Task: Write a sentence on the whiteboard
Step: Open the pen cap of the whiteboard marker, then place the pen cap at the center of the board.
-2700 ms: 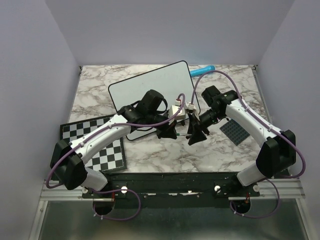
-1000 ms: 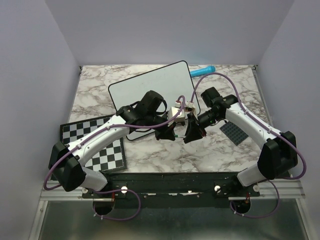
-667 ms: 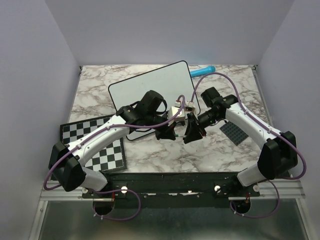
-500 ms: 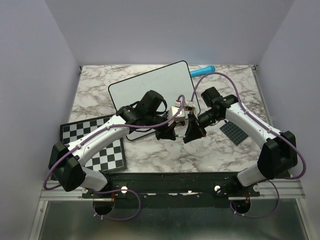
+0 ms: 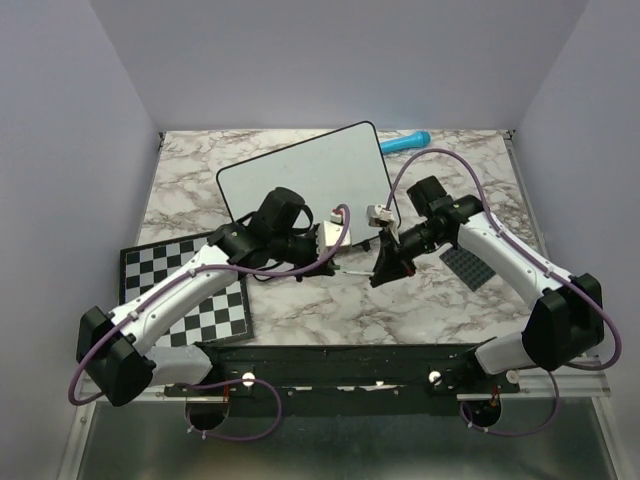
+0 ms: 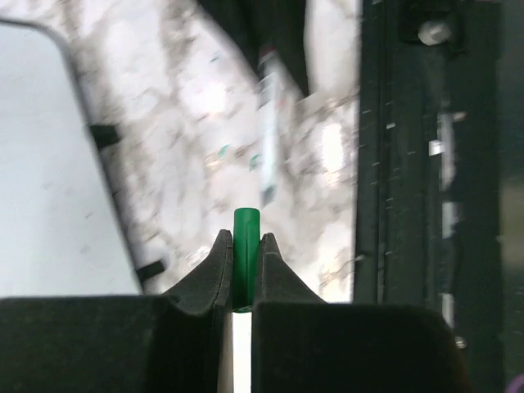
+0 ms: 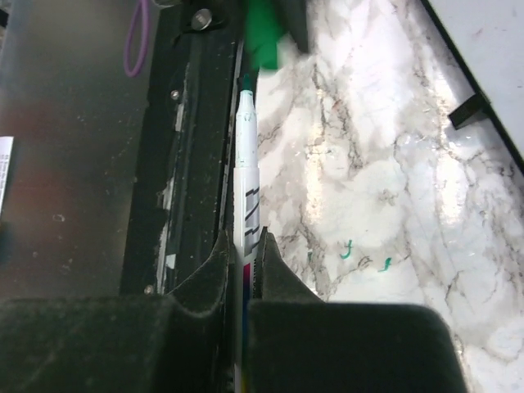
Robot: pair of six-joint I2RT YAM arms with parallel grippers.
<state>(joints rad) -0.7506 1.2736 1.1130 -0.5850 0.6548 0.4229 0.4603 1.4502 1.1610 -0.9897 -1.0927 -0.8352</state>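
Observation:
The whiteboard (image 5: 300, 165) lies tilted at the back middle of the marble table, its face bare white; the sentence is not in view. The board's corner also shows in the left wrist view (image 6: 41, 164) and the right wrist view (image 7: 491, 49). My left gripper (image 5: 318, 260) (image 6: 246, 241) is shut on a green cap (image 6: 246, 246). My right gripper (image 5: 383, 268) (image 7: 244, 246) is shut on the white marker (image 7: 246, 164), whose bare green tip points at the cap (image 7: 264, 37). A small gap separates cap and tip in front of the board.
A black-and-white checkerboard (image 5: 190, 285) lies at the near left under the left arm. A blue object (image 5: 405, 143) rests behind the board, and a dark studded plate (image 5: 468, 265) lies at the right. Small green marks (image 7: 364, 258) dot the marble. A black rail (image 5: 340, 360) runs along the near edge.
The two grippers were joined at the marker; the left one has pulled away to the left with the cap, baring the tip. The right jaws tightened on the marker's body.

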